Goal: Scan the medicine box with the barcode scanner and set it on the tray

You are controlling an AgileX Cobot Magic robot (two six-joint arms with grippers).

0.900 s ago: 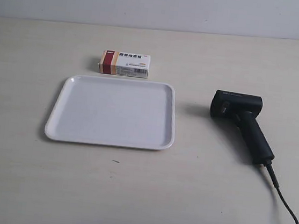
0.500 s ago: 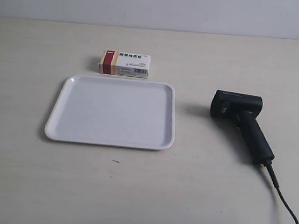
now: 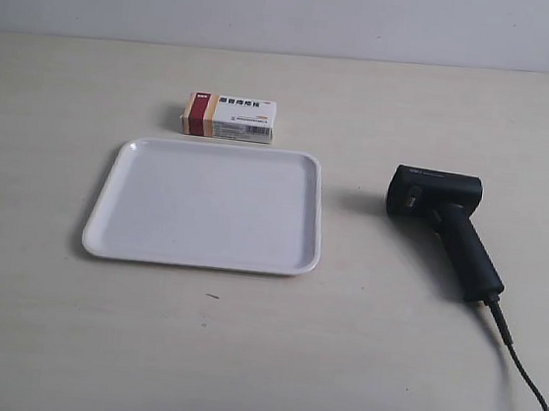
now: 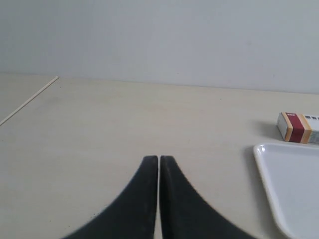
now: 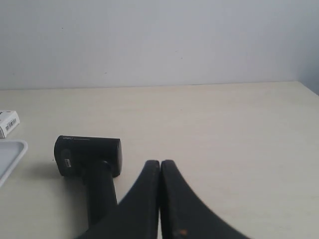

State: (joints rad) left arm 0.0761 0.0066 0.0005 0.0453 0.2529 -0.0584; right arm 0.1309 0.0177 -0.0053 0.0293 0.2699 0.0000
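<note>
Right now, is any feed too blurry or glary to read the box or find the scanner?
Exterior view: even, soft light, sharp; the medicine box lettering is too small to read, the barcode scanner casts a faint shadow. Left wrist view: the left gripper looks soft, the tray bright, no harsh glare. Right wrist view: the right gripper is slightly blurred, the scanner clear.

One medicine box (image 3: 229, 117), one barcode scanner (image 3: 441, 225), one tray (image 3: 207, 204), two hands (image 4: 159, 162) (image 5: 160, 165).

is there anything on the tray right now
No. The tray holds nothing across its white surface. The medicine box lies on the table just beyond its far rim, apart from it. Whatever is beneath the tray is covered.
</note>
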